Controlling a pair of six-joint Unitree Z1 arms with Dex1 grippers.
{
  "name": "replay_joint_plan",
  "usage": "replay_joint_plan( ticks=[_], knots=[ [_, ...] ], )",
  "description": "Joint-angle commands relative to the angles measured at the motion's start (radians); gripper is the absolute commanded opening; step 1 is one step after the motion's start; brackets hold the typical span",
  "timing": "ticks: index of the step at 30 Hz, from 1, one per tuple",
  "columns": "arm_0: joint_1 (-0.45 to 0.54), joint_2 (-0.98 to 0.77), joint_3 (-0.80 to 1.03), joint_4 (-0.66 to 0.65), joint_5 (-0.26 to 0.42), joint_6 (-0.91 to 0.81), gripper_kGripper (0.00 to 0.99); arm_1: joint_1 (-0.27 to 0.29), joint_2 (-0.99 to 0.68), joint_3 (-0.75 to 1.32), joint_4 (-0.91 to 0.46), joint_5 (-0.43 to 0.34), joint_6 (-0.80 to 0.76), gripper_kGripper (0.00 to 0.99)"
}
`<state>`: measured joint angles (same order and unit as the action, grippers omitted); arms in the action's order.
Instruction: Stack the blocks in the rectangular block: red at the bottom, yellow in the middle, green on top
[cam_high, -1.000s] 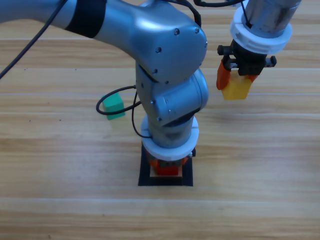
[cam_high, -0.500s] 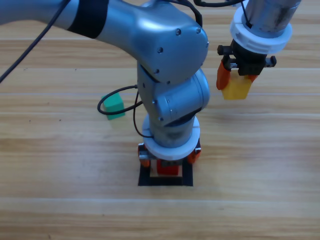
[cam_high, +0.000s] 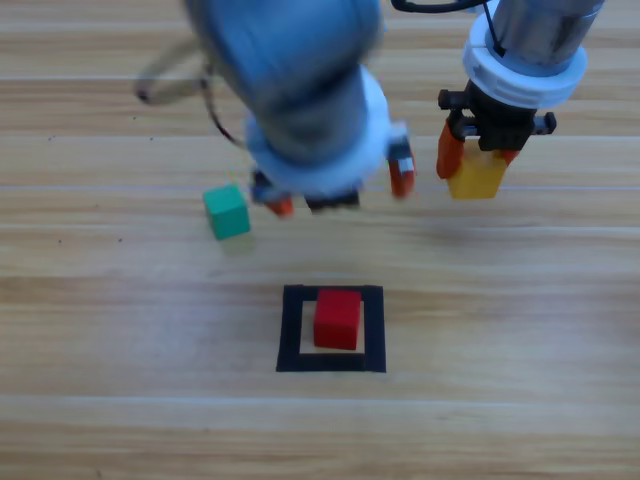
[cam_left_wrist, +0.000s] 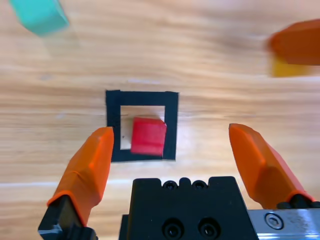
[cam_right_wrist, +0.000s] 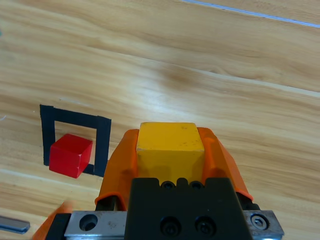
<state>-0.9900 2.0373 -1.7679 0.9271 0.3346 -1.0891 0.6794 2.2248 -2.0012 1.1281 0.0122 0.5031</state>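
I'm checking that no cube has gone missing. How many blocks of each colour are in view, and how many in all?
red block: 1, inside the black tape square
yellow block: 1, held in the right tool
green block: 1, on the table
Total: 3 blocks

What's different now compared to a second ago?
The left gripper let go of the small red cube, opened its fingers and rose away toward the picture's top. The cube sits inside the black tape square. The right gripper holds the yellow cube as before; the teal-green cube stayed put.
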Motion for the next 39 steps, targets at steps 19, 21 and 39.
replay_joint_plan(
  ticks=[19,21,39],
  knots=[
    [0.398,-0.635,0.263,-0.002,-0.114,0.457,0.962,0.293,0.167,-0.286,0.200,-0.054,0.425,0.000],
    [0.398,-0.635,0.281,-0.002,-0.115,0.463,0.963,0.301,0.211,-0.347,0.225,-0.055,0.440,0.000],
    [0.493,-0.625,0.334,0.010,-0.313,0.465,0.965,0.307,0.332,-0.467,0.286,-0.070,0.486,0.000]
  ],
)
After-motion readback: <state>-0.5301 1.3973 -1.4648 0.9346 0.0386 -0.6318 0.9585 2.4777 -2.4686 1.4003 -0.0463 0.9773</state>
